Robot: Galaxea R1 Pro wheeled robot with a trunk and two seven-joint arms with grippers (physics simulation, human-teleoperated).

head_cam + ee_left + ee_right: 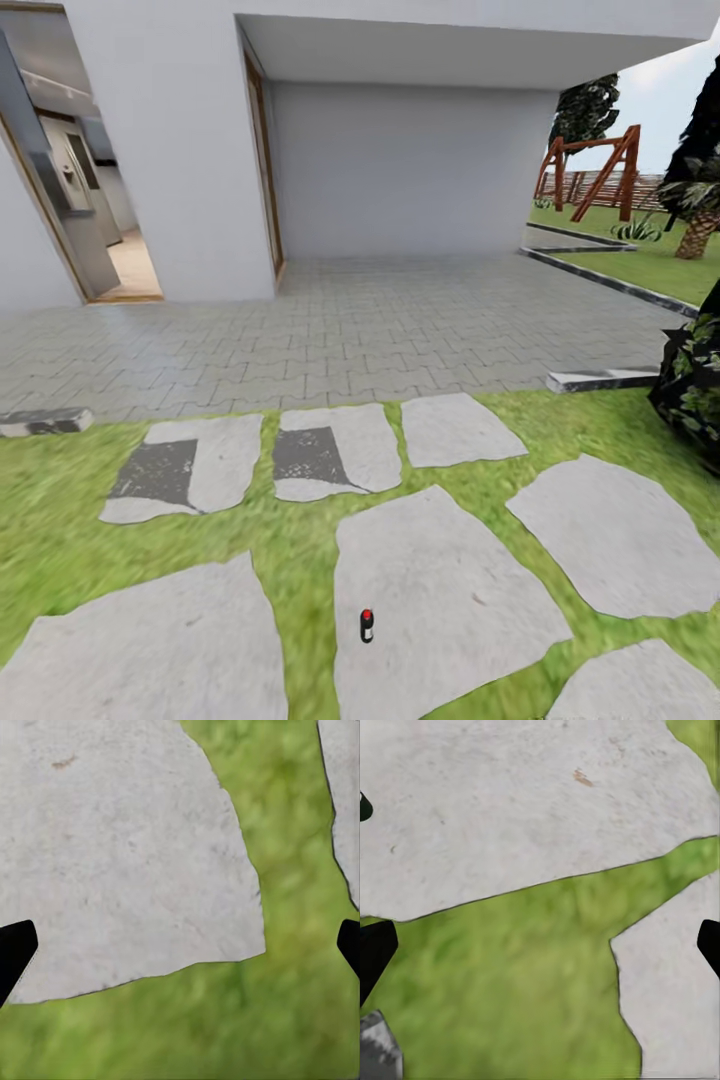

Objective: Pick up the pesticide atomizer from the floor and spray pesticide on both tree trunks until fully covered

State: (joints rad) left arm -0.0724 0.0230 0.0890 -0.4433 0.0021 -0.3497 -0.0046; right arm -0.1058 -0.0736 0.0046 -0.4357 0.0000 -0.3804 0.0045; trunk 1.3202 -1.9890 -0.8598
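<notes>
The pesticide atomizer, a small black bottle with a red cap, stands upright near the left edge of a large stepping stone, low in the head view. It rests on the stone, with nothing touching it. My left gripper is open over a stone's edge and grass, its black fingertips far apart. Likewise open, my right gripper hangs above a grass strip between two stones. Neither holds anything. Trees, one with its trunk showing, are in view at upper right of the head view.
Several pale stepping stones lie in the grass. Beyond them is a grey paved patio under a white house wall, with an open doorway at left. A dark bush stands at right. A wooden swing frame and slat fence are far right.
</notes>
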